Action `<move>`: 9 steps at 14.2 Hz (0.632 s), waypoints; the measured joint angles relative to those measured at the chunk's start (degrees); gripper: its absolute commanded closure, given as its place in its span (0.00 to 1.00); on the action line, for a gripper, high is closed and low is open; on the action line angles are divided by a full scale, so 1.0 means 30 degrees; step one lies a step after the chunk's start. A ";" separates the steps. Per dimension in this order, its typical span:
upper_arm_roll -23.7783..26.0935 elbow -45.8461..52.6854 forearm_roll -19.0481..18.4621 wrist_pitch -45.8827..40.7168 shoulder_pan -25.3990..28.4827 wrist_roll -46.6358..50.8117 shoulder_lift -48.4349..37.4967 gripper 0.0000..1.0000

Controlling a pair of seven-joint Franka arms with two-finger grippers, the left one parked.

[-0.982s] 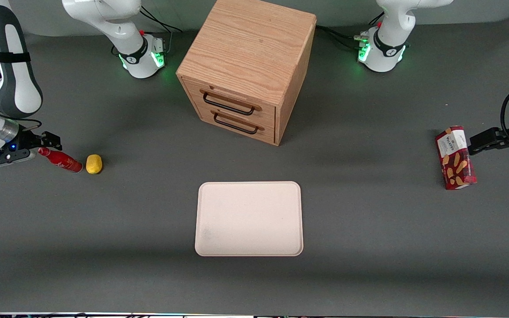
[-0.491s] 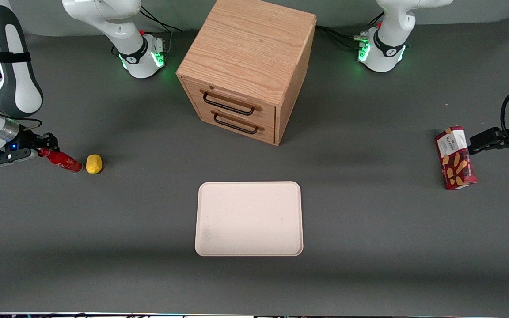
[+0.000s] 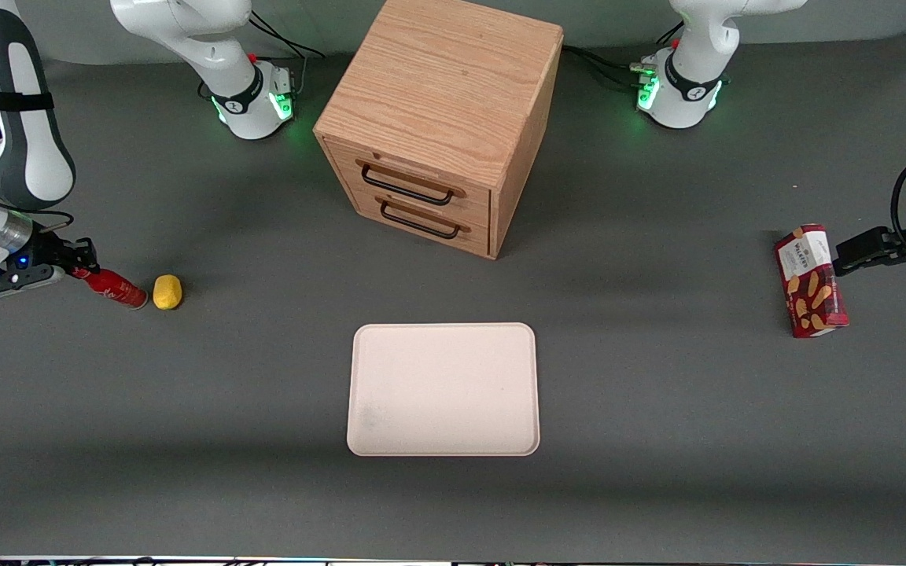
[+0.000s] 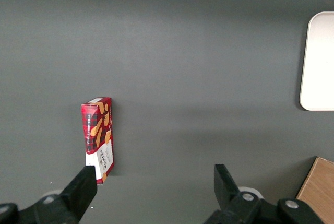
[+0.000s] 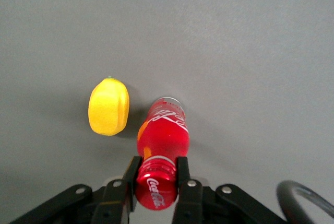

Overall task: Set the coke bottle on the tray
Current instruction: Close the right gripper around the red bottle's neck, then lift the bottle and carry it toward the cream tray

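Note:
The coke bottle is small, slim and red with white script. It stands upright on the table toward the working arm's end, its base down near a yellow lemon. My right gripper is shut on the bottle's red cap and neck. In the right wrist view the fingers press both sides of the neck just under the cap of the bottle. The pale cream-pink tray lies flat at mid table, nearer the front camera than the cabinet, well apart from the bottle.
The lemon lies beside the bottle's base. A wooden two-drawer cabinet stands at mid table, both drawers shut. A red snack box stands toward the parked arm's end. Both arm bases sit by the table's edge farthest from the camera.
The gripper has come down slightly and closed on the bottle's cap. The base has stayed near the lemon.

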 measured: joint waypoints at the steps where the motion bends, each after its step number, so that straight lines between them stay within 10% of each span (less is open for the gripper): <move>1: 0.0018 0.0473 0.0004 -0.0365 0.0055 0.0011 -0.0021 1.00; 9: 0.3127 0.9251 0.0139 -0.9062 0.0887 0.2673 0.0157 1.00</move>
